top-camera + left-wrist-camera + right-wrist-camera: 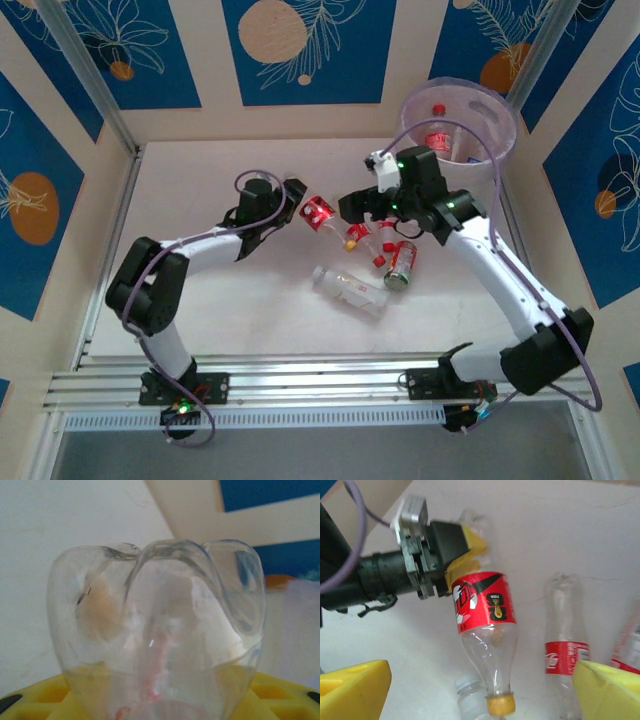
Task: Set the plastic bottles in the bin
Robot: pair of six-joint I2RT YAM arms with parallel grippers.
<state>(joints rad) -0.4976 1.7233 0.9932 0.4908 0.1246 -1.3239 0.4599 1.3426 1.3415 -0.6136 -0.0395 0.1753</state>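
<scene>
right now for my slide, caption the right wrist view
left gripper clamps the base of a yellow-capped red-labelled bottle; a second bottle lies beside it

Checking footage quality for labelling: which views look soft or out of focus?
Left wrist: the clear base of the red-labelled bottle sits too close, soft against a blurred background. Right wrist: that bottle is fairly sharp, the yellow finger pads blurred. Top external: sharp, evenly lit, faint shadows.

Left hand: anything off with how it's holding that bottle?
Slightly. The left hand pinches the red-labelled bottle right at its base end, so almost the whole body juts past the pads, with the yellow cap far from the grip. The hold looks marginal. Nothing looks spilled or crushed.
</scene>
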